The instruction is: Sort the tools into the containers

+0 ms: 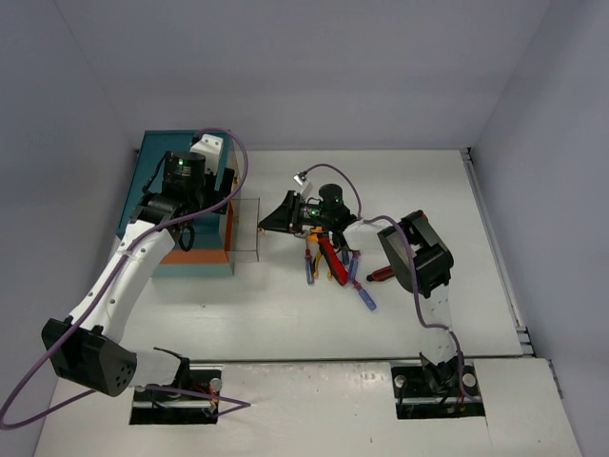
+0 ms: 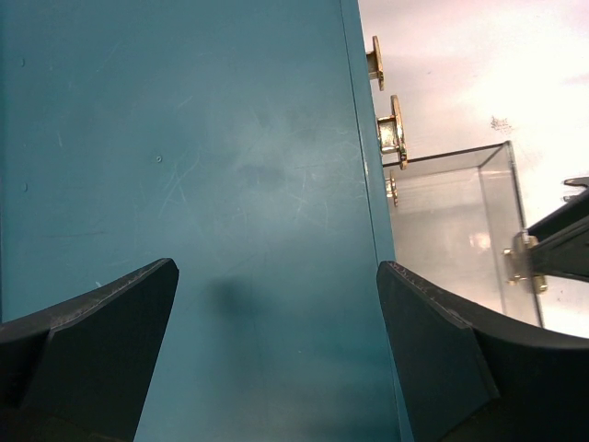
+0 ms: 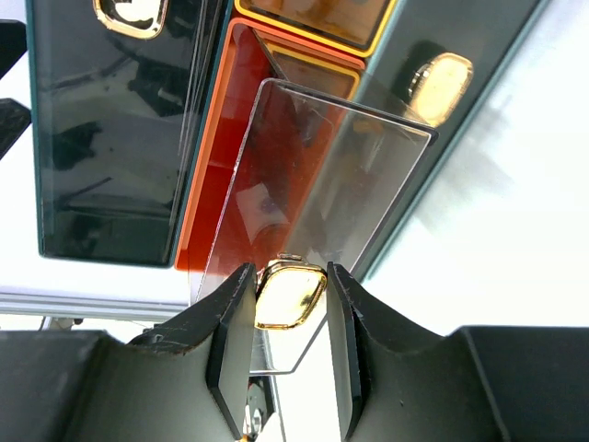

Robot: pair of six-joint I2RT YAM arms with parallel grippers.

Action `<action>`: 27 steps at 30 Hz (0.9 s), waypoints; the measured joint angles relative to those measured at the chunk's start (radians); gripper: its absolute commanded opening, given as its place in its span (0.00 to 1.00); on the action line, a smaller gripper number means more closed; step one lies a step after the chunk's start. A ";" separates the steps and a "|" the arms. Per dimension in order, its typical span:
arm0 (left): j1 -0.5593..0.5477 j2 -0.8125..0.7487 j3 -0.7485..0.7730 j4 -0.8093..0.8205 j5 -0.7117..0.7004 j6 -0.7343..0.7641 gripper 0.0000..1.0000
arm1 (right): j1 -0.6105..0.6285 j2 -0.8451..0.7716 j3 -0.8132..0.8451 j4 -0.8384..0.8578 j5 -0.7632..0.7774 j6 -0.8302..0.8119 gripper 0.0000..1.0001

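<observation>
the clear drawer (image 3: 331,184) stands drawn out from the front of the teal chest (image 1: 152,164), its long axis running straight away from the chest. the right gripper (image 3: 288,276) has its jaws narrowed onto the drawer's brass knob (image 3: 290,296), pinching it from both sides. the tools (image 1: 333,262) lie heaped on the table (image 1: 285,314) beyond the drawer from the chest, nearest the right arm. the left gripper (image 2: 276,272) hangs over the chest's top, jaws wide, holding nothing.

White tabletop (image 1: 285,324), matte, evenly lit. A straight seam (image 1: 304,359) crosses it near the front edge. A metal rail (image 1: 492,243) runs along its right edge. Plain pale grey walls enclose three sides: back wall (image 1: 314,67), left wall (image 1: 48,190), right wall (image 1: 561,190).
</observation>
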 measured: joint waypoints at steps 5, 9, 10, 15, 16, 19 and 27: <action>0.000 0.000 0.000 0.000 0.000 0.000 0.89 | -0.026 -0.015 -0.024 -0.001 -0.027 -0.008 0.03; 0.000 0.000 0.000 0.000 0.000 0.000 0.89 | -0.035 -0.024 -0.030 -0.011 -0.038 -0.021 0.16; 0.000 0.000 0.000 0.000 0.000 0.000 0.89 | -0.036 -0.026 -0.030 -0.015 -0.039 -0.025 0.25; 0.000 -0.001 0.000 0.000 0.000 0.000 0.89 | -0.043 -0.042 -0.030 -0.073 -0.036 -0.075 0.50; 0.000 -0.002 0.000 -0.001 0.000 0.000 0.89 | -0.046 -0.046 -0.030 -0.093 -0.033 -0.091 0.51; 0.000 -0.005 0.002 -0.010 0.001 0.000 0.89 | -0.061 -0.073 -0.030 -0.182 -0.017 -0.151 0.56; 0.000 -0.021 0.059 -0.065 0.028 -0.005 0.89 | -0.152 -0.210 0.012 -0.534 0.112 -0.431 0.63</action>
